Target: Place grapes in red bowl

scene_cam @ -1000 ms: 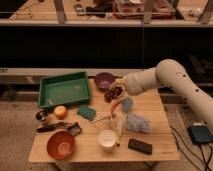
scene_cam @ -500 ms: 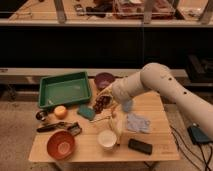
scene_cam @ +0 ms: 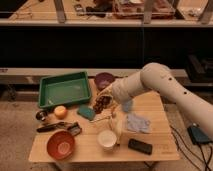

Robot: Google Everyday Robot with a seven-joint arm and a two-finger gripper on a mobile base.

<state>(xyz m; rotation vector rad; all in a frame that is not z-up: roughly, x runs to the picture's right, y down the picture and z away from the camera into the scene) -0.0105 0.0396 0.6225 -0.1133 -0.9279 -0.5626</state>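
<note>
While the white arm reaches over the worktop (scene_cam: 165, 145), the hand (scene_cam: 106, 100) sits above its middle, clenched around the grapes (scene_cam: 101, 104), which hang off the surface. Red bowl (scene_cam: 60, 145): well below-left of the hand, near the front edge. Purple bowl (scene_cam: 103, 79): just behind the hand. Green tray (scene_cam: 64, 89): to its left. White cup (scene_cam: 107, 139): in front of it.

I see my white arm's gripper (scene_cam: 105, 98) at the dark reddish-purple grapes (scene_cam: 101, 104), over the pale wooden table (scene_cam: 155, 145). The red bowl (scene_cam: 60, 145) looks orange-red with a paler bottom; the tray (scene_cam: 65, 90) is green, 1 bowl (scene_cam: 103, 79) purple.
</note>
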